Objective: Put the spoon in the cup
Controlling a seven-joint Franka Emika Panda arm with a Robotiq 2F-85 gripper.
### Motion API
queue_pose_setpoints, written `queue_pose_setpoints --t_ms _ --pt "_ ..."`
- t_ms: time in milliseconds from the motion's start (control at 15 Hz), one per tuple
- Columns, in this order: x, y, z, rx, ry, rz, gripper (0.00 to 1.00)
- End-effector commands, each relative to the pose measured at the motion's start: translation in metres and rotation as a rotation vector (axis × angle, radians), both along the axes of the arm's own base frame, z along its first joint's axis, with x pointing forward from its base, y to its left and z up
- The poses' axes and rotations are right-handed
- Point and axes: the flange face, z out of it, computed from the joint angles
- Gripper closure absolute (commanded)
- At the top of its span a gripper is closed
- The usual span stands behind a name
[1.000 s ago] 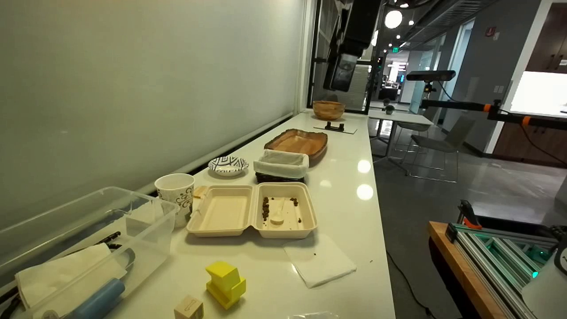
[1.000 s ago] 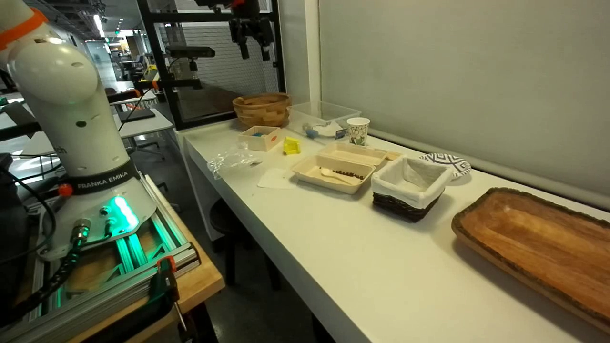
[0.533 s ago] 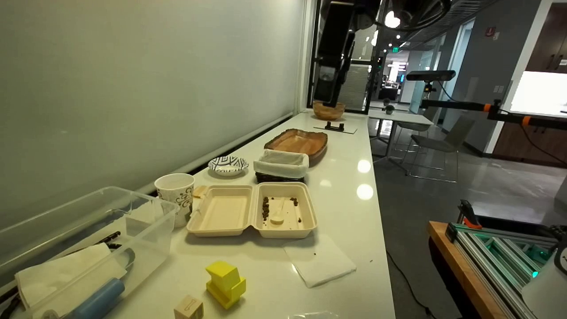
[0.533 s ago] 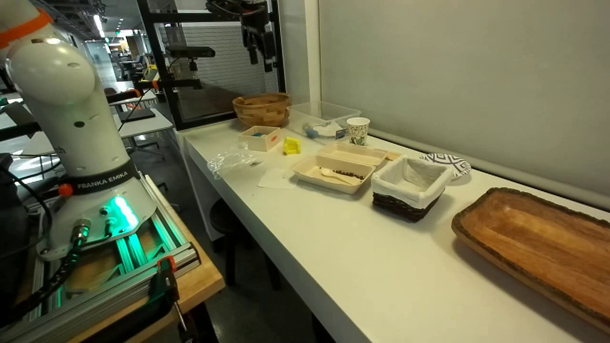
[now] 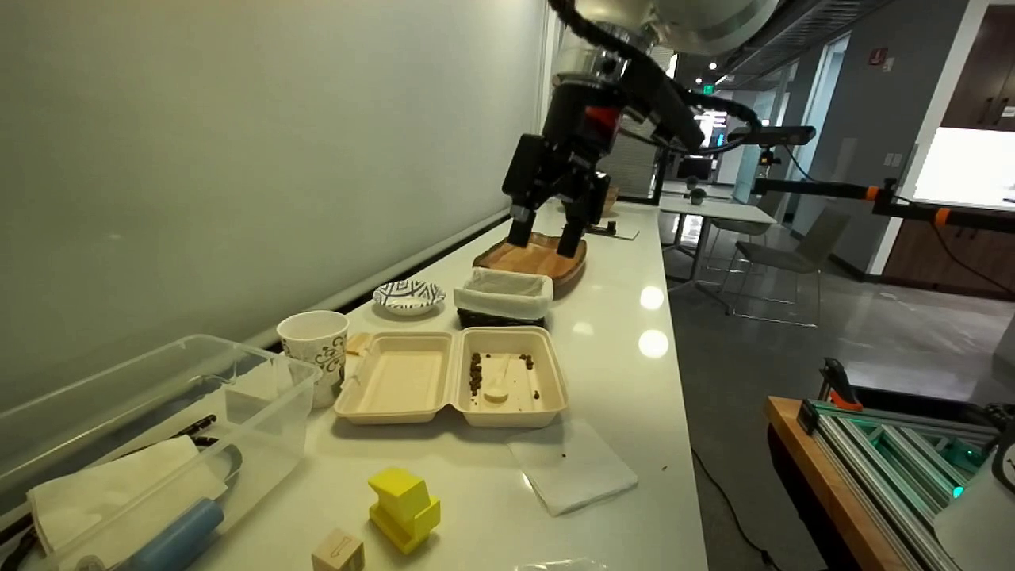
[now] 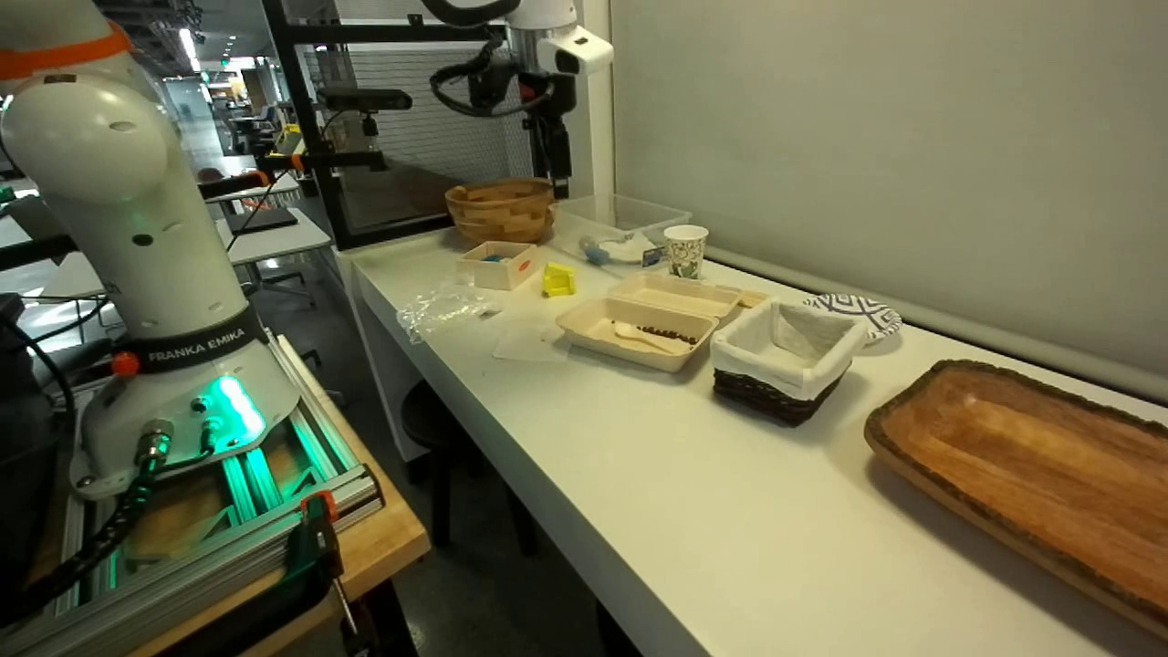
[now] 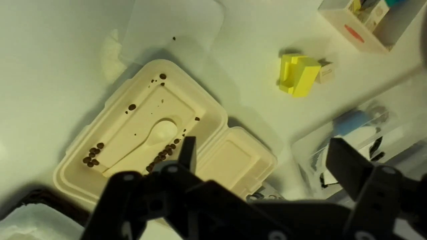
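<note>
My jaws hang spread wide, well above the surface [image 6: 693, 493]. Nr its edge a napkin [image 5: 571, 468] lies by the open food tray [image 5: 408, 373]. The spoon [image 7: 161, 133] lies in the tray's half nearer me, w/ brown bits [image 7: 162, 155] scattered abt it. Farther off, nr the wall [image 5: 277, 143], the cup [image 6: 686, 248] stands upright btwn tray & clear bin [image 5: 273, 444], well apart from my jaws.

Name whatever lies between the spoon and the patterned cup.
Both exterior views show it: from the spoon towards the patterned cup come a row of dark bits, then the clamshell tray's other half.
</note>
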Motion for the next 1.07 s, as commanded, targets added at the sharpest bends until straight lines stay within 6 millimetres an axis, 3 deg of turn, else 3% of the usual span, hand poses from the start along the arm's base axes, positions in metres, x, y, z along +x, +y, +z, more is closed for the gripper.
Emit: queue_pose_setpoints --t_ms 0,667,1000 --pt "0.018 -0.024 -0.04 0.046 0.005 -0.196 0.0" --pt "0.039 -0.088 -0.127 0.091 -0.026 -0.722 0.0" --pt "0.043 -0.105 -0.166 0.094 0.046 -0.886 0.0"
